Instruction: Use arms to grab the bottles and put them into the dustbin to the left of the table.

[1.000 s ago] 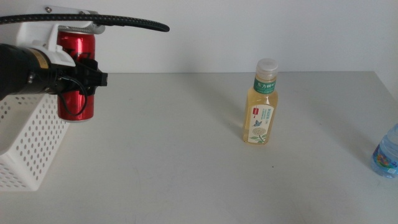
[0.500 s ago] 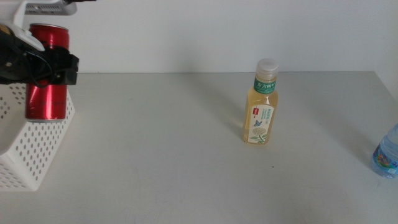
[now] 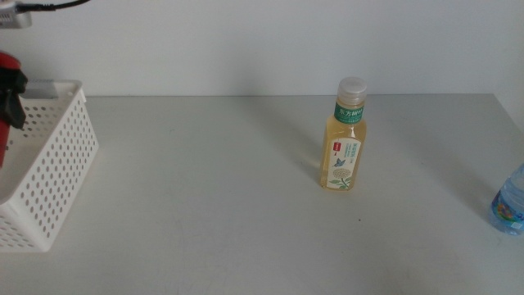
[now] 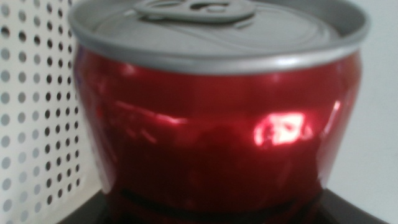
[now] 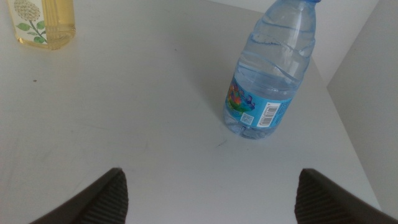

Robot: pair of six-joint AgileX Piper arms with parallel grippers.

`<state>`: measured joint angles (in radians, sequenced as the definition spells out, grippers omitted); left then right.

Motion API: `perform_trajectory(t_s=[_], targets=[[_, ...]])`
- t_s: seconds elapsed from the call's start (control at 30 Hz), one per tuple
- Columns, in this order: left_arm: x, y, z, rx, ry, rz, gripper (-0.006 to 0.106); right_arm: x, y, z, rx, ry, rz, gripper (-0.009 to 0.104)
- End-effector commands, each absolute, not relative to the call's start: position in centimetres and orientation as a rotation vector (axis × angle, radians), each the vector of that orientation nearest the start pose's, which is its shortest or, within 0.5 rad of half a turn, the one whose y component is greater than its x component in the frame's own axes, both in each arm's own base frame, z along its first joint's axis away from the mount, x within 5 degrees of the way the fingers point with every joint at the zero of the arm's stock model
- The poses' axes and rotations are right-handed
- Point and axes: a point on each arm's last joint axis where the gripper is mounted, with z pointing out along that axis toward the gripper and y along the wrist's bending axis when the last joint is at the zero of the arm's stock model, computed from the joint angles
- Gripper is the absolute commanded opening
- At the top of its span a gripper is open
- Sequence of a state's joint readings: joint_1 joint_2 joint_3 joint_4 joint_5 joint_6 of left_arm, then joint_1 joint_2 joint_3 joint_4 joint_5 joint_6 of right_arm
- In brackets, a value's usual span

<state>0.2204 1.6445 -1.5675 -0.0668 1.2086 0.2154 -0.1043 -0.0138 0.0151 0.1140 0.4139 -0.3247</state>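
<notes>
The red soda can (image 4: 211,118) fills the left wrist view, held upright with my left gripper (image 3: 10,102) shut on it. In the middle view only a sliver of the can (image 3: 6,62) shows at the far left edge, over the white perforated dustbin (image 3: 51,164). The yellow tea bottle (image 3: 342,135) stands upright right of the table's middle. At the right edge stands the clear water bottle (image 3: 509,203). My right gripper (image 5: 214,190) is open above the table, short of the water bottle (image 5: 267,74), with nothing between its jaws.
The dustbin's perforated wall (image 4: 31,93) is close beside the can. The pale table (image 3: 205,213) ends just right of the water bottle. The base of the tea bottle (image 5: 43,25) shows in the right wrist view.
My left gripper has carried the red can further left, from beside the dustbin's near corner to over the dustbin, almost out of the middle view. The two bottles have not moved.
</notes>
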Motion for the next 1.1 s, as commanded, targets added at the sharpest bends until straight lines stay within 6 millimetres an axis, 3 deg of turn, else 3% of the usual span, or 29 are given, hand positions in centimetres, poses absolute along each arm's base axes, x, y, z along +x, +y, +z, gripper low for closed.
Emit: perform_trajectory(t_s=[0.0, 0.2, 0.33, 0.87, 1.07], targets=[[33.5, 8.2, 35.5, -0.013, 2.726, 0.056, -0.002, 5.1, -0.2, 17.8, -0.138, 1.821, -0.206, 0.085], [34.4, 11.4, 32.6, -0.042, 2.802, 0.066, -0.002, 5.1, -0.2, 17.8, -0.138, 1.821, -0.206, 0.085], [35.4, 12.4, 31.3, -0.059, 2.793, 0.085, -0.002, 5.1, -0.2, 17.8, -0.138, 1.821, -0.206, 0.085], [38.9, 13.3, 24.5, -0.037, 2.86, 0.004, -0.001, 5.1, -0.2, 17.8, -0.138, 1.821, -0.206, 0.085], [39.3, 13.5, 23.0, 0.011, 2.896, 0.007, 0.011, 5.1, -0.2, 17.8, -0.138, 1.821, -0.206, 0.085]])
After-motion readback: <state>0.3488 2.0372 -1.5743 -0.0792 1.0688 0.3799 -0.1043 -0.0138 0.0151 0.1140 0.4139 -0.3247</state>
